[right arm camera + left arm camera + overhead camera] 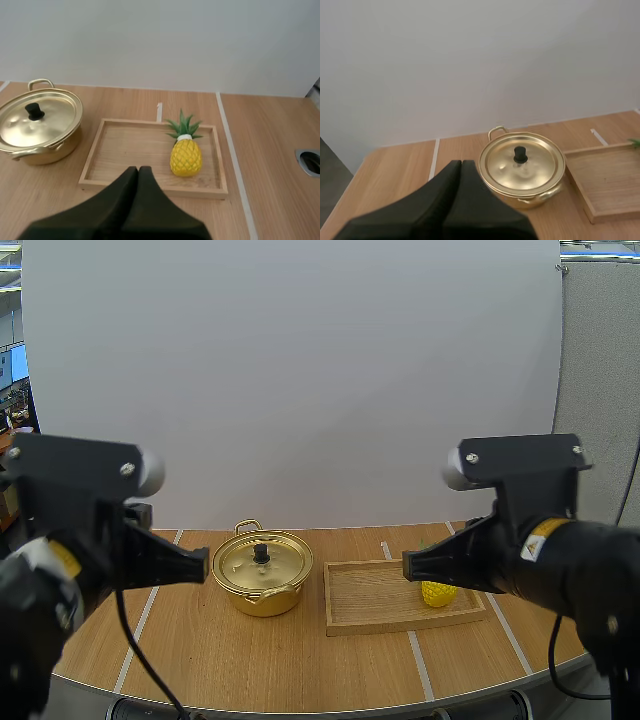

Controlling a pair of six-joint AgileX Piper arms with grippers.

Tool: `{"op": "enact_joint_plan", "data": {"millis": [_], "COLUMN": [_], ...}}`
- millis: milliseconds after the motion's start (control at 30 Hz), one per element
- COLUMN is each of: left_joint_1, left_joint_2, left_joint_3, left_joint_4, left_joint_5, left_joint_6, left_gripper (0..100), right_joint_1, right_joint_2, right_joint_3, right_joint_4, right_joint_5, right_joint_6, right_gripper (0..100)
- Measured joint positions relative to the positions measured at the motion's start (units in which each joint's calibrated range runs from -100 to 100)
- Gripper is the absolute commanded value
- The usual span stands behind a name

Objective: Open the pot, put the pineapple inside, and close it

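On the wooden tray the pineapple looks light, stiff and slick, best pinched across its belly, while the left gripper and right gripper hang clenched empty.

- pot: shiny gold, handles too
- lid: same gold, mirror sheen; knob black
- pineapple: yellow with a fine criss-cross pattern; white band under the green leaf crown
- tray: pale wood, light grain
- table: warm light-brown wood grain, crossed by thin white lines
- left gripper and right gripper: matte black
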Motion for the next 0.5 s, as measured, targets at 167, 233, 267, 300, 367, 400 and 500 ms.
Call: {"op": "enact_joint_plan", "data": {"millis": [167, 233, 267, 300, 367, 400, 500], "left_joint_1": [0.0, 0.0, 0.0, 0.0, 0.0, 0.0, 0.0], "left_joint_2": [12.3, 16.0, 17.4, 19.0, 22.0, 23.1, 26.4], "left_joint_3": [0.0, 0.0, 0.0, 0.0, 0.0, 0.0, 0.0], "left_joint_4": [-0.6, -0.6, -0.6, -0.6, -0.7, -0.7, -0.7], "left_joint_5": [-6.1, -9.2, -10.6, -11.7, -13.2, -13.8, -15.2], "left_joint_6": [0.0, 0.0, 0.0, 0.0, 0.0, 0.0, 0.0], "left_gripper": [0, 0, 0, 0, 0, 0, 8], "right_joint_1": [0.0, 0.0, 0.0, 0.0, 0.0, 0.0, 0.0], "right_joint_2": [9.5, 12.4, 13.8, 15.0, 16.9, 17.7, 19.8], "right_joint_3": [0.0, 0.0, 0.0, 0.0, 0.0, 0.0, 0.0], "right_joint_4": [0.0, 0.0, 0.0, 0.0, 0.0, 0.0, 0.0], "right_joint_5": [-3.9, -6.3, -7.1, -8.0, -9.0, -9.2, -9.6], "right_joint_6": [0.0, 0.0, 0.0, 0.0, 0.0, 0.0, 0.0], "right_gripper": [0, 0, 0, 0, 1, 11, 48]}}
